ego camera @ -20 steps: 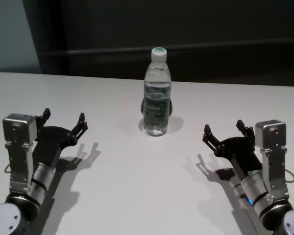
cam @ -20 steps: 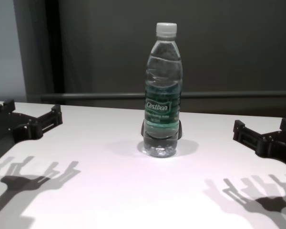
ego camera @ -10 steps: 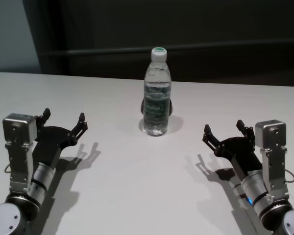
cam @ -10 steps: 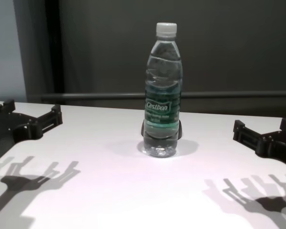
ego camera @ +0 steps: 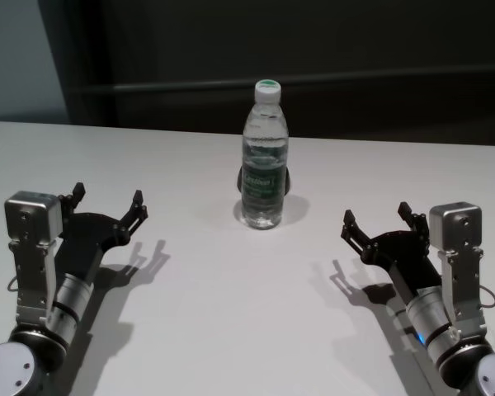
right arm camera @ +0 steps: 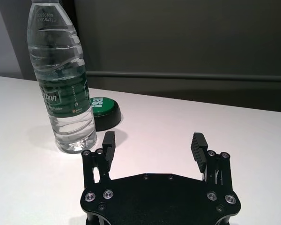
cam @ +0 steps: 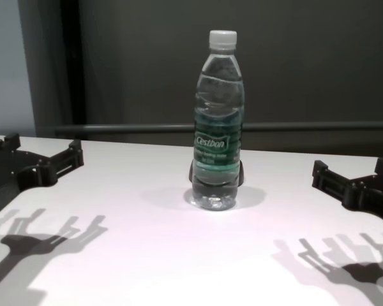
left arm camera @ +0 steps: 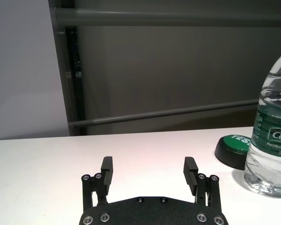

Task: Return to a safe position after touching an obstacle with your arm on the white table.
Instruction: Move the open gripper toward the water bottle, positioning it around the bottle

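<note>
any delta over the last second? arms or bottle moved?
Nothing visibly changed. The bottle stands upright in the same spot on the white table, in front of the green-topped button. The left gripper and right gripper sit open and empty on either side, clear of the bottle.

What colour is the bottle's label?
Green with white lettering on the bottle; clearest in the chest view.
</note>
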